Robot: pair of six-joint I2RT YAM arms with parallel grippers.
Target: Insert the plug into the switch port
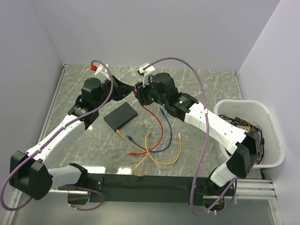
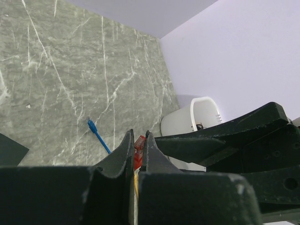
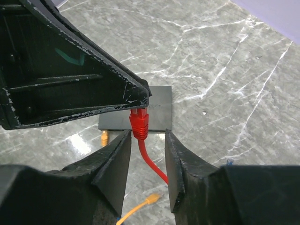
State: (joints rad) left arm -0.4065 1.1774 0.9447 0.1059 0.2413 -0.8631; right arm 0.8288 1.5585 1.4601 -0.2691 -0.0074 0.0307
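Note:
The switch (image 1: 121,116) is a flat black box lying on the marble table, left of centre; it also shows in the right wrist view (image 3: 159,110). My left gripper (image 1: 131,90) is held above the table behind the switch, shut on the red plug (image 2: 138,146), whose tip shows between the fingertips. In the right wrist view the plug (image 3: 139,123) hangs from the left gripper's fingers (image 3: 117,93), above the switch's edge. My right gripper (image 3: 147,136) is open, its jaws on either side of the plug's boot and the red cable (image 3: 152,161), not touching them.
A white tub (image 1: 269,127) holding dark cables stands at the right; it also shows in the left wrist view (image 2: 187,119). Loose blue (image 1: 162,113), yellow and orange cables (image 1: 153,152) lie crossed in front of the switch. Walls close in the back and sides.

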